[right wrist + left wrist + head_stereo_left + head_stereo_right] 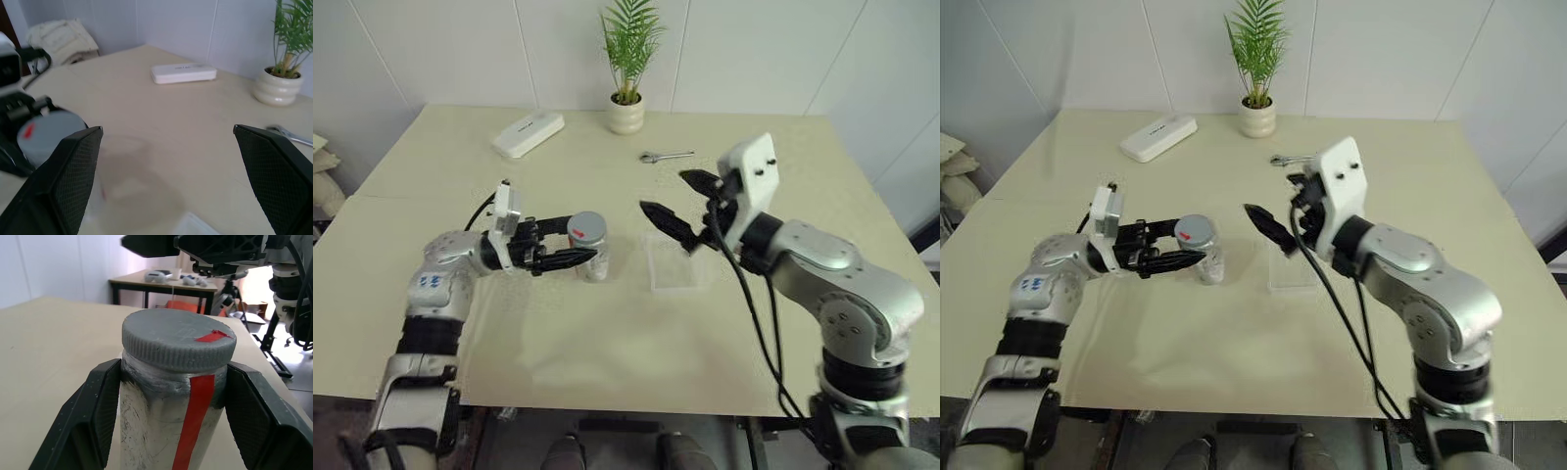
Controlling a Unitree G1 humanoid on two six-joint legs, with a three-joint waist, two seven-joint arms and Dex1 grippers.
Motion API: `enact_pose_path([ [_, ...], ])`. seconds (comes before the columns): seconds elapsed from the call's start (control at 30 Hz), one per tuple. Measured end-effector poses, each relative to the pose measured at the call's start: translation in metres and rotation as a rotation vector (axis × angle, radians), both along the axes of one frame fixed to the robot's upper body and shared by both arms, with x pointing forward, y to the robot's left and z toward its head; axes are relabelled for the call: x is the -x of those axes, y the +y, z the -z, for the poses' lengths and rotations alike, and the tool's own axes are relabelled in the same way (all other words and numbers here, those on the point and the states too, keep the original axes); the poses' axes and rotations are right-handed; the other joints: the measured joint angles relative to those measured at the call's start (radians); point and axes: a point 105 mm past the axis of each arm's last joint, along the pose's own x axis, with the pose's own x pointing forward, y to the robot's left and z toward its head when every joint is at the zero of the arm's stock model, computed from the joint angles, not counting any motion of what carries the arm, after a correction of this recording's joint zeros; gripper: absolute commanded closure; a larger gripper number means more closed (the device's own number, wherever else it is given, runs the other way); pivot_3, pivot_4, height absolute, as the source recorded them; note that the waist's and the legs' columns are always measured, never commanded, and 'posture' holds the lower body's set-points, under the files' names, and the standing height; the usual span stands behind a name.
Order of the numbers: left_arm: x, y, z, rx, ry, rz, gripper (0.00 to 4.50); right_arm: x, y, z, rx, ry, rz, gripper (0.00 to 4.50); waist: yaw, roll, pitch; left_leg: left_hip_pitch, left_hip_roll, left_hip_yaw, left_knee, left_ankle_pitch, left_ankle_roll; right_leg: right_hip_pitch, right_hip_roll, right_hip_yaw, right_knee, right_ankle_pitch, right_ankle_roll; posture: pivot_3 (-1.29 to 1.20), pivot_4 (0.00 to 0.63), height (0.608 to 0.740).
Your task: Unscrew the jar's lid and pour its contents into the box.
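The clear jar with a red stripe stands upright left of the table's middle. Its grey lid, with a red patch on top, is screwed on. My left gripper reaches in from the left and is shut on the jar just under the lid, one finger on each side. Whether the jar touches the table I cannot tell. The contents are hidden. My right gripper hangs open to the jar's right, above the clear box, holding nothing.
At the back of the table are a white oblong case, a potted plant and a small wrench. The table's edges lie well away on the left and right.
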Motion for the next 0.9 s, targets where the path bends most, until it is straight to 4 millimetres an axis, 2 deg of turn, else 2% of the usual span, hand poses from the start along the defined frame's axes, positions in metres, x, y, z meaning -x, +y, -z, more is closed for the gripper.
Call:
enact_pose_path([
  [0.27,-0.007,-0.022,0.002,0.013,0.004,0.077,1.74,0.006,0.024,0.003,-0.008,0.022,0.010,0.00,-0.020,0.000,0.000,0.000,0.000,-0.001,0.000,0.004,0.003,-0.006,0.001,0.000,0.013,-0.002,-0.002,0.00,0.150,0.740],
  [0.43,-0.006,-0.030,0.005,-0.001,0.029,0.114,1.74,0.012,0.036,0.018,0.046,0.025,-0.011,0.00,-0.030,0.000,0.000,0.000,0.000,-0.002,0.000,0.006,0.005,-0.005,0.002,0.000,0.014,-0.001,-0.002,0.00,0.150,0.740],
  [0.6,-0.005,-0.031,0.006,-0.005,0.057,0.133,1.74,0.011,0.035,0.030,0.100,0.016,-0.006,0.00,-0.029,0.000,0.000,0.000,0.000,-0.004,0.000,0.006,0.006,-0.005,0.003,0.000,0.014,0.000,-0.002,0.00,0.150,0.740],
  [0.9,-0.001,-0.030,0.002,-0.016,0.055,0.156,1.74,0.008,0.034,0.033,0.102,-0.018,0.006,0.00,-0.029,0.000,0.000,0.000,0.000,-0.004,0.000,0.006,0.006,-0.005,0.003,0.000,0.014,0.000,-0.002,0.00,0.150,0.740],
])
